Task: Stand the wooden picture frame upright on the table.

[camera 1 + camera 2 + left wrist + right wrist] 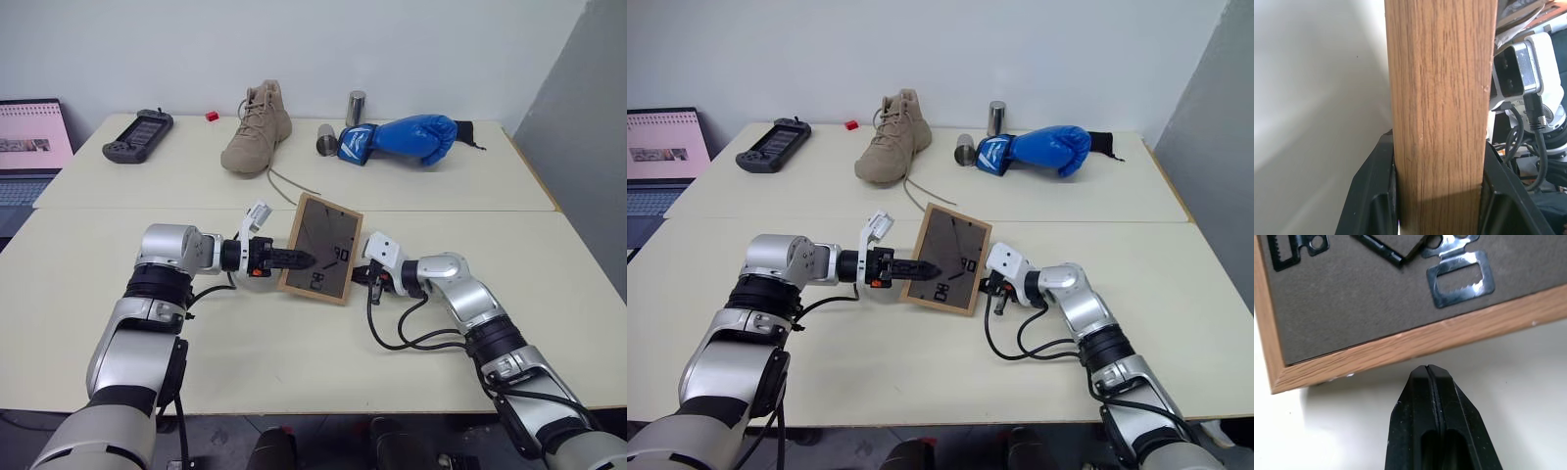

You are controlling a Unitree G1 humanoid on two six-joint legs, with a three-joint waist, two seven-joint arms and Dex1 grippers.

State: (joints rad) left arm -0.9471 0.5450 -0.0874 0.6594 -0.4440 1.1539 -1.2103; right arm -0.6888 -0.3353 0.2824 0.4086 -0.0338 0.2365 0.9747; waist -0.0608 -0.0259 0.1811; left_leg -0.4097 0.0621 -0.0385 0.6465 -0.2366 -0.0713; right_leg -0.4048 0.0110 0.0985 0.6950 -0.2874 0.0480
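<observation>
The wooden picture frame [320, 247] is tilted up over the near half of the table [294, 362], its dark grey back panel and metal hangers facing me. My left gripper [299, 259] reaches in from the left and is shut on the frame's left edge. In the left wrist view its black fingers [1374, 196] press both sides of the wood rail [1440, 98]. My right gripper [1428, 369] is shut with nothing in it. Its tip sits just off the frame's lower wooden edge [1400, 340], at the frame's right side [359, 276].
On the far half of the table are a tan boot [257, 129] with a trailing lace, a blue boxing glove [411, 139], two metal cans [356, 108] [326, 140], a black handheld controller [138, 136] and a small red piece [212, 117]. A laptop [29, 137] stands off the left edge.
</observation>
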